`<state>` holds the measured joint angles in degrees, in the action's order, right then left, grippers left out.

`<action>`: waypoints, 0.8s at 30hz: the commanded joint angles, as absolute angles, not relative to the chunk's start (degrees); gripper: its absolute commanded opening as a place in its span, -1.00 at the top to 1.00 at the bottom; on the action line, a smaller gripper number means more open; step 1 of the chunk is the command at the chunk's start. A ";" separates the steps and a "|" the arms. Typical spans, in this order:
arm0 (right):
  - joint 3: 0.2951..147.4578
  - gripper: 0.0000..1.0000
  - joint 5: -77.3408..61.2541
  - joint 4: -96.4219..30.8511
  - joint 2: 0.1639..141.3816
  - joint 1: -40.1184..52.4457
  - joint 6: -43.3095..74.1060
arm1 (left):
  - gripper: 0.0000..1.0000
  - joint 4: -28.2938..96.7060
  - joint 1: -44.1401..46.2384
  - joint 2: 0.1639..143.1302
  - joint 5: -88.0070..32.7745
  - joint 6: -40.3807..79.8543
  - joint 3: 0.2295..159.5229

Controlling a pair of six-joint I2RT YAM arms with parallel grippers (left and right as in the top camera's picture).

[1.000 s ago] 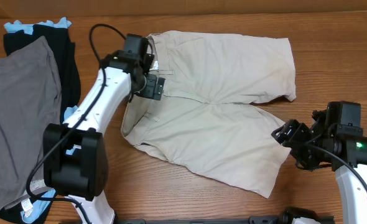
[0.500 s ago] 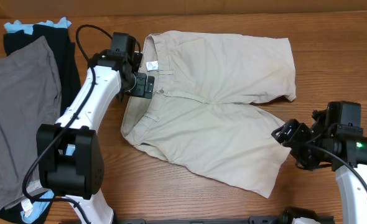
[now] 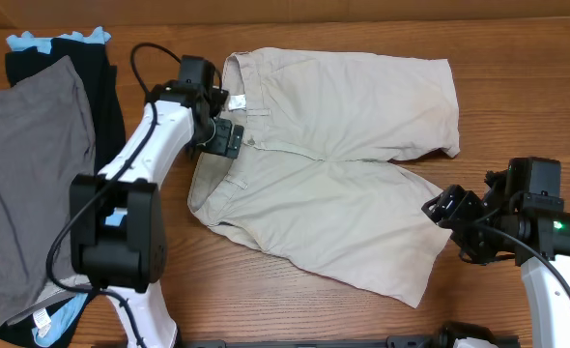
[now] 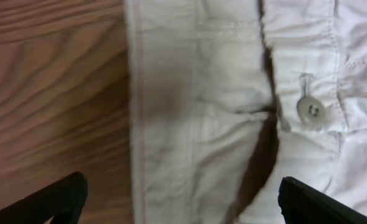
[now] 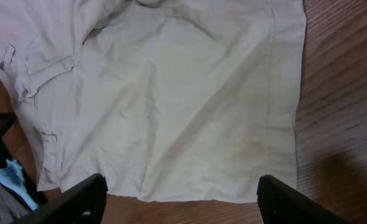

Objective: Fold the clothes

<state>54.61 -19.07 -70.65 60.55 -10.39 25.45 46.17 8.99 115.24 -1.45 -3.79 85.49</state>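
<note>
The khaki shorts [image 3: 362,145] lie spread open in the middle of the desk [image 3: 517,87], nearer its far edge. The waistband [image 3: 203,184] is toward the left edge and both legs point at the right edge. The left jaws hang released and wide over the waistband, with the button [image 4: 310,109] showing just beyond one fingertip. The right jaws, also released, sit near the right edge just beside the near leg's hem [image 5: 283,93], holding nothing. The step looks like a lengthwise fold, near leg onto far leg. To do it well, each side should pinch only the near corner, taking both layers. Both should then lift together and carry evenly toward the far edge, so the crotch seam becomes the crease without dragging cloth.
</note>
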 commanded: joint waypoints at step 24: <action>54.33 -0.61 -18.48 -69.04 60.29 -10.07 25.15 | -0.41 40.05 9.04 121.38 -23.38 -11.99 86.41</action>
